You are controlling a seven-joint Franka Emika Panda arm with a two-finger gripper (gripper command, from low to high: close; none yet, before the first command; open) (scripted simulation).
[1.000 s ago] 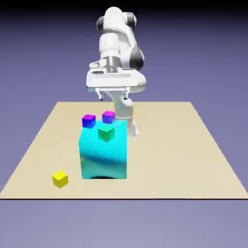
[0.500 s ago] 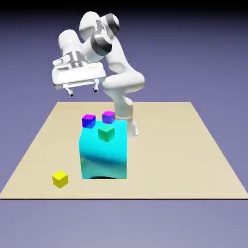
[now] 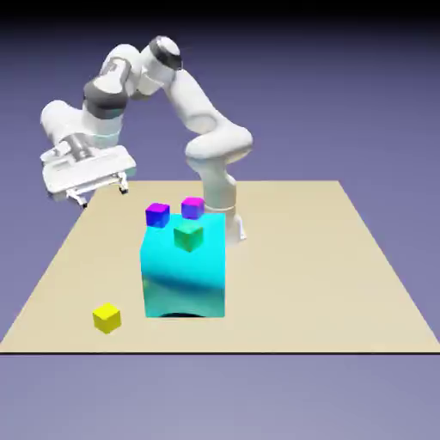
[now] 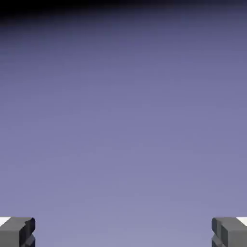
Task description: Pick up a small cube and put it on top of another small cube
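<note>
While the arm is reaching out toward the exterior view's left, the tool (image 3: 104, 195) is hanging high in the air with its two fingers standing wide apart, and it is holding nothing. The yellow cube (image 3: 107, 318) is sitting alone on the counter (image 3: 301, 284), near the front edge and toward the exterior view's left, just beside the big cyan block (image 3: 184, 279). The blue cube with the magenta top (image 3: 158, 215), where the yellow one should finally go, is appearing close to the upper left corner of this block; whether it is resting on the block or behind it, I cannot tell. The green cube (image 3: 188, 235) and the pinker purple cube (image 3: 192, 207) are showing near it. The hand view is showing only backdrop (image 4: 123, 125) between the fingertips (image 4: 21, 231), so the hand is seemingly pointing away from the counter. The step in hand, I am judging, is approaching the yellow cube, and doing it well is meaning turning the fingers downward while staying high, keeping clear of the block, centring over the cube, matching the fingers to two opposite faces, and only then lowering slowly and closing.
</note>
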